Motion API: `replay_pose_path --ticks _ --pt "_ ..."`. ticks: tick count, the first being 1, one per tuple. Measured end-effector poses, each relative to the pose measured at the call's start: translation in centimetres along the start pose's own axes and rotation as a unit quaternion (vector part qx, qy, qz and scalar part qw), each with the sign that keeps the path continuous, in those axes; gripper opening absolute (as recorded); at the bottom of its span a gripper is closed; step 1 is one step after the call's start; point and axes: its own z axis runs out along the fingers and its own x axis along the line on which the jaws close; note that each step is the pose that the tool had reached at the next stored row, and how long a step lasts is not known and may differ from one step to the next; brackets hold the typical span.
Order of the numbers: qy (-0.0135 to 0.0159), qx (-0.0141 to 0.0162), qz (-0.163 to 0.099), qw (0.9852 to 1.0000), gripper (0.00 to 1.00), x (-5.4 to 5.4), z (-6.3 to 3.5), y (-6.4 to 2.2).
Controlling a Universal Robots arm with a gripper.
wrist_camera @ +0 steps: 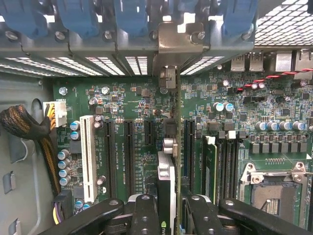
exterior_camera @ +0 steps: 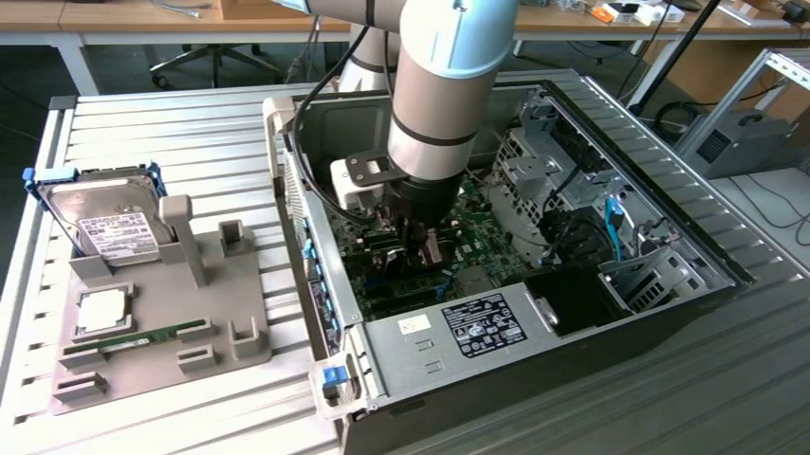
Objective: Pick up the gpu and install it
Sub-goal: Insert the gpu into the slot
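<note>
The gpu (wrist_camera: 167,182) stands edge-on over the green motherboard (wrist_camera: 132,98), in line with the long black expansion slots. Its silvery end bracket (wrist_camera: 168,46) meets the case's rear slot wall. My gripper (wrist_camera: 168,208) is shut on the card, with a black finger (wrist_camera: 145,211) on either side. In the exterior view, the gripper (exterior_camera: 414,239) reaches down into the open computer case (exterior_camera: 658,199), low over the board. I cannot tell whether the card's edge sits fully in its slot.
A grey fixture (exterior_camera: 165,327) to the exterior view's left holds a silver hard drive (exterior_camera: 112,226), a square chip (exterior_camera: 101,309) and a green memory stick (exterior_camera: 127,339). Inside the case are a white slot (wrist_camera: 88,156), a cable bundle (wrist_camera: 22,128), a seated memory stick (wrist_camera: 210,169) and a CPU socket (wrist_camera: 271,192).
</note>
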Motion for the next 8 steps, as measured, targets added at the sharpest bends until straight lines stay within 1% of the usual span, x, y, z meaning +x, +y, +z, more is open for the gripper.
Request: replay_pose_path --ticks 8 --pt "0.0 0.0005 0.0 1.0 0.27 -0.01 -0.12 0.0"
